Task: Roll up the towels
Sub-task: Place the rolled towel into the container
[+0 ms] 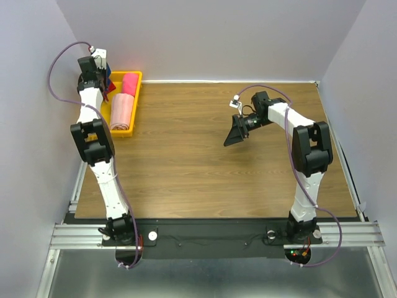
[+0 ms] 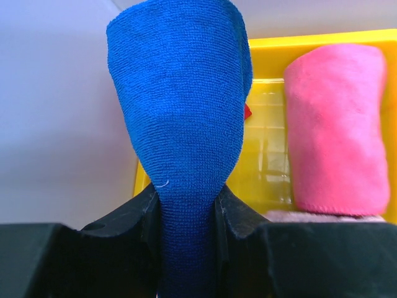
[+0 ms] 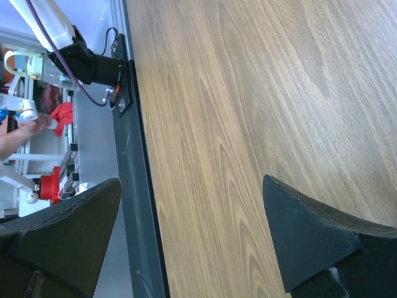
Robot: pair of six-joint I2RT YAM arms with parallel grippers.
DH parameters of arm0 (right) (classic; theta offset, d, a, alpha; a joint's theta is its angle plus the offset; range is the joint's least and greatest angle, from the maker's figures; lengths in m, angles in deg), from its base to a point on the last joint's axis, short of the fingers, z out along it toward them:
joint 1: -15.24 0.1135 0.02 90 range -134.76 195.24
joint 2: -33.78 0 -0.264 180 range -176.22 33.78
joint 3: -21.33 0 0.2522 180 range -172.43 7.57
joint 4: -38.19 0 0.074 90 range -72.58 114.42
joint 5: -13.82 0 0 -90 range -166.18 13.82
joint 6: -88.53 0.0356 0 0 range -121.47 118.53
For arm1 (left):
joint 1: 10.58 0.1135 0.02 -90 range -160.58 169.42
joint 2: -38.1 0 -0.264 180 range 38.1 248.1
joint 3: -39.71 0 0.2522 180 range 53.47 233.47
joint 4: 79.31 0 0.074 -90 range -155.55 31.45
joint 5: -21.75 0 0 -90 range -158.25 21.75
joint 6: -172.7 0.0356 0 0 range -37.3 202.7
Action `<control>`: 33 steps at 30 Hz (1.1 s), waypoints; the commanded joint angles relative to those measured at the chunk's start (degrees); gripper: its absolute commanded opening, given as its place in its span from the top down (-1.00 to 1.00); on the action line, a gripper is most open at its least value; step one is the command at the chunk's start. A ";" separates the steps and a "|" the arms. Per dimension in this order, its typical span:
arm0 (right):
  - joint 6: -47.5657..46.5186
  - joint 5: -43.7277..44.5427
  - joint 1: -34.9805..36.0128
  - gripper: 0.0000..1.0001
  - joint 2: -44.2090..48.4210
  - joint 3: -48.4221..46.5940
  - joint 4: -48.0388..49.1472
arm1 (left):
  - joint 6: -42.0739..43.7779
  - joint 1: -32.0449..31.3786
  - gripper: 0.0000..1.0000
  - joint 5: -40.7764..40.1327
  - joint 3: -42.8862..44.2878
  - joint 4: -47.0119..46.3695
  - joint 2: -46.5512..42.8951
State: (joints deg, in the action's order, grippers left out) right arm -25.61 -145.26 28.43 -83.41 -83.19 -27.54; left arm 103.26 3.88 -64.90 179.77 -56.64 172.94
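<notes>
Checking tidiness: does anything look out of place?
Only the royal blue fuzzy towel: it is bunched between the left fingers, while the hot pink towel and pale pink towel lie rolled in the yellow plastic tray.

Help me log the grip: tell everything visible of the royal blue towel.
The royal blue towel is soft, fuzzy cloth. The jaws of the left gripper pinch its narrowed end; beyond them it widens into a rounded bulge. It is held at the yellow tray's left end, beside the rolled hot pink towel, apparently not touching it.
</notes>
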 commanded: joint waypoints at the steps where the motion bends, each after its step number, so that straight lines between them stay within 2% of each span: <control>1: -0.12 -1.94 -0.18 -1.00 -1.37 0.67 0.73 | 2.55 -0.13 1.00 1.38 4.39 -7.85 0.06; 5: -0.03 -2.03 -0.18 -1.00 -2.52 0.76 0.81 | 4.14 -0.74 1.00 3.94 6.06 -8.64 3.40; 12: 0.41 -1.76 -0.18 -1.00 -3.75 0.41 0.72 | 9.32 -3.12 1.00 0.60 8.16 -10.05 9.19; 18: 0.32 -1.94 -0.10 -1.00 -3.93 0.94 0.73 | 9.59 -3.03 1.00 -1.24 10.37 -10.14 12.28; 27: 0.24 -1.76 -0.10 -1.00 -4.45 0.67 0.73 | 9.24 -2.77 1.00 -1.77 7.03 -8.99 12.89; 33: 0.23 -1.50 -0.09 -1.00 -4.37 1.02 0.72 | 8.89 -2.33 1.00 -1.95 9.93 -7.50 15.36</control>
State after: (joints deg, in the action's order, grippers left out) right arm -25.22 -145.65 28.43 -87.54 -82.27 -27.50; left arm 111.87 0.98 -65.86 186.59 -63.14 188.11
